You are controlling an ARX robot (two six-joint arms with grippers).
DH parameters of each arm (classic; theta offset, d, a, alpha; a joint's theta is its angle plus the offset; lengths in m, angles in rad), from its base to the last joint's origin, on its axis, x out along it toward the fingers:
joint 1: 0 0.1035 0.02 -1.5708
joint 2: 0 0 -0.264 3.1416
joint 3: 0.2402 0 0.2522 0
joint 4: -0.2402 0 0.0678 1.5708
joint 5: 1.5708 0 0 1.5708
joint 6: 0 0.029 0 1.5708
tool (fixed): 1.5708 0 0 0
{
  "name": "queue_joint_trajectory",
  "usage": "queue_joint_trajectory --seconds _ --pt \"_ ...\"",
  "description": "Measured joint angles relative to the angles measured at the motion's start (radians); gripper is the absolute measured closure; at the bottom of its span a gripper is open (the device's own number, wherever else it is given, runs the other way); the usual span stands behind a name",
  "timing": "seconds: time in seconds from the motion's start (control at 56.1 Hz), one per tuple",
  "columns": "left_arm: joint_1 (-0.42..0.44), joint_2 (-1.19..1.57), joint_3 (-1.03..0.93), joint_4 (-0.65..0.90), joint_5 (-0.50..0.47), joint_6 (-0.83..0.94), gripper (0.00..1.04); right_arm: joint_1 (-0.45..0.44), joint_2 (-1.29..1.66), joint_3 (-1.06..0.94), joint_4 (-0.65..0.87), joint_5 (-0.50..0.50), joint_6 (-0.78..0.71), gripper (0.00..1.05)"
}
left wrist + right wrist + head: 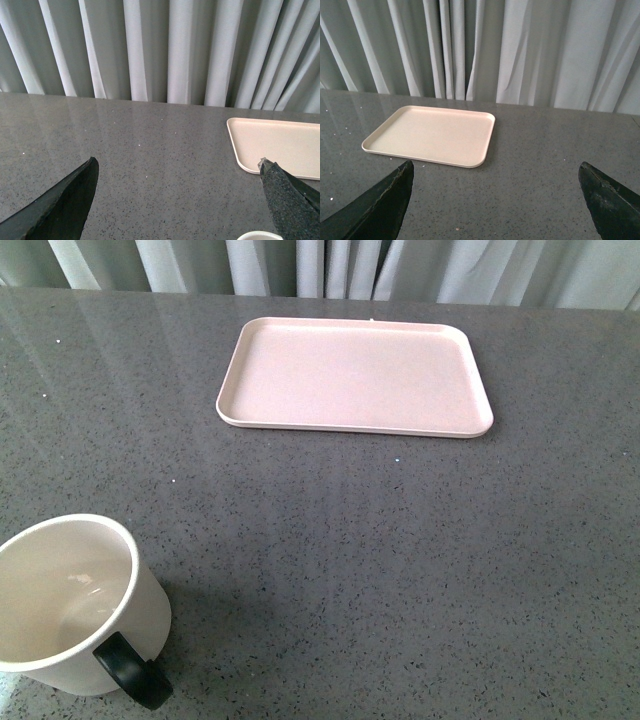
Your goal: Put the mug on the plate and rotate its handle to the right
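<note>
Nothing of the task is done yet, as far as you can see here. The mug (70,600) stands upright on the grey speckled countertop (400,560) at the near left corner, well apart from the plate (355,375), which lies bare at the far side, about centre. The mug's black handle (135,672) points toward the near edge and a little to the right, so it will likely need turning once the mug is on the plate.

Your left gripper (177,161) has its jaws spread wide and holds nothing. In the left wrist view only a sliver of the mug's rim shows just below it, so I judge it to be close above the mug but not around it. Your right gripper (496,164) is likewise spread apart and empty, facing the plate across open counter.

Everything is left: grasp the mug, carry it across to the plate, set it down, then swing the handle right.
</note>
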Motion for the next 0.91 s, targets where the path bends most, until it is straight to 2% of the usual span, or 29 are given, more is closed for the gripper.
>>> queue_joint_trajectory --seconds 0.606,0.641,0.712,0.766,0.908 --pt "0.000 0.000 0.000 0.000 0.000 0.000 0.09 0.000 0.000 0.000 0.000 0.000 0.000 0.09" --pt "-0.011 0.027 0.019 -0.058 -0.048 -0.030 0.09 0.000 0.000 0.000 0.000 0.000 0.000 0.09" --pt "-0.050 0.193 0.137 -0.306 -0.172 -0.113 0.09 0.000 0.000 0.000 0.000 0.001 0.000 0.09" --pt "-0.047 0.323 0.199 -0.388 -0.179 -0.132 0.09 0.000 0.000 0.000 0.000 -0.001 0.000 0.09" --pt "0.012 0.611 0.296 -0.290 -0.095 -0.070 0.09 0.000 0.000 0.000 0.000 0.000 0.000 0.09"
